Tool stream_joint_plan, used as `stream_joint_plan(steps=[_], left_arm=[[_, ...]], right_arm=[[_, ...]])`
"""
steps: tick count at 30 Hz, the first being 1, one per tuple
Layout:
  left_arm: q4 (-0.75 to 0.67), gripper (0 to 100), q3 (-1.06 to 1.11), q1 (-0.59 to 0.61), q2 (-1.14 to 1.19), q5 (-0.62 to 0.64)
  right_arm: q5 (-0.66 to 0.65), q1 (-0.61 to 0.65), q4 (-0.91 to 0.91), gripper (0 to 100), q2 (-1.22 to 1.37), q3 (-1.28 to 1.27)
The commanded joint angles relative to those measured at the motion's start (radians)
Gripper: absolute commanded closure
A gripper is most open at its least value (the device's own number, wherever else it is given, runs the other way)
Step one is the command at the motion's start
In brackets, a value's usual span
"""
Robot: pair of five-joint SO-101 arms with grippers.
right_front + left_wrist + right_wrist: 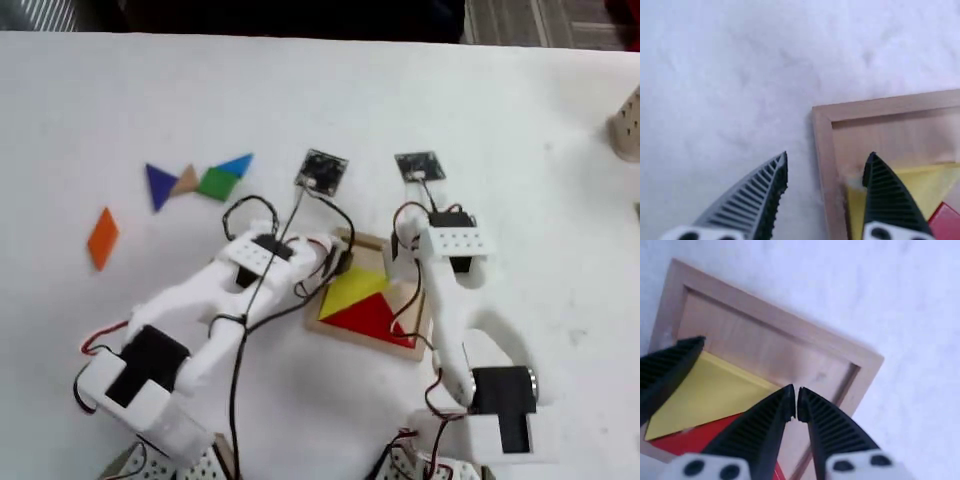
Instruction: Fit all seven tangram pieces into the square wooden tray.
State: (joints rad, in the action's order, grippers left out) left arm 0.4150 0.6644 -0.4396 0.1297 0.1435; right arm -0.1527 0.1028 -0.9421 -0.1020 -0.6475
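The square wooden tray lies between my two arms, with a yellow triangle and a red triangle inside it. My left gripper is open and straddles the tray's wall; one finger is over the yellow triangle, the other outside on the table. My right gripper is shut on nothing, low over the bare tray floor beside the yellow triangle. Far left on the table lie a purple triangle, a tan triangle, a green square, a blue triangle and an orange parallelogram.
Two small black boards with cables are the cameras on my wrists. A tan object stands at the table's right edge. The white table is open between the tray and the loose pieces.
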Motion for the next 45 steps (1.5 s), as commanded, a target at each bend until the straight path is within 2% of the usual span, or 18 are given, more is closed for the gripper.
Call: stream_joint_plan(steps=[1, 5, 8, 12, 17, 31, 38, 42, 45], left_arm=[[0.015, 74, -0.052, -0.022, -0.01, -0.031], [0.08, 74, -0.046, -0.015, -0.042, -0.04], [0.143, 74, -0.02, -0.022, -0.088, -0.041], [0.143, 74, 0.028, -0.051, -0.131, -0.077], [0.143, 74, 0.025, -0.019, -0.148, -0.075], [0.123, 74, 0.032, 0.024, -0.154, -0.075], [0.123, 74, 0.089, 0.065, -0.28, -0.078], [0.153, 74, 0.127, 0.087, -0.341, -0.086], [0.244, 74, 0.138, 0.073, -0.354, -0.158]], right_arm=[[0.068, -0.001, 0.051, 97.4, -0.068, 0.005], [0.068, 0.007, 0.09, 97.4, -0.058, 0.003], [0.048, -0.007, 0.05, 97.4, -0.038, 0.003], [-0.061, -0.002, -0.058, 97.8, -0.028, -0.014], [-0.068, 0.064, -0.054, 97.8, -0.025, -0.052], [-0.064, 0.128, 0.186, 97.4, -0.024, -0.08], [-0.071, 0.17, 0.266, 97.4, -0.007, -0.074], [-0.081, 0.136, 0.162, 97.4, 0.007, -0.02], [-0.086, 0.102, 0.074, 97.4, -0.002, 0.003]])
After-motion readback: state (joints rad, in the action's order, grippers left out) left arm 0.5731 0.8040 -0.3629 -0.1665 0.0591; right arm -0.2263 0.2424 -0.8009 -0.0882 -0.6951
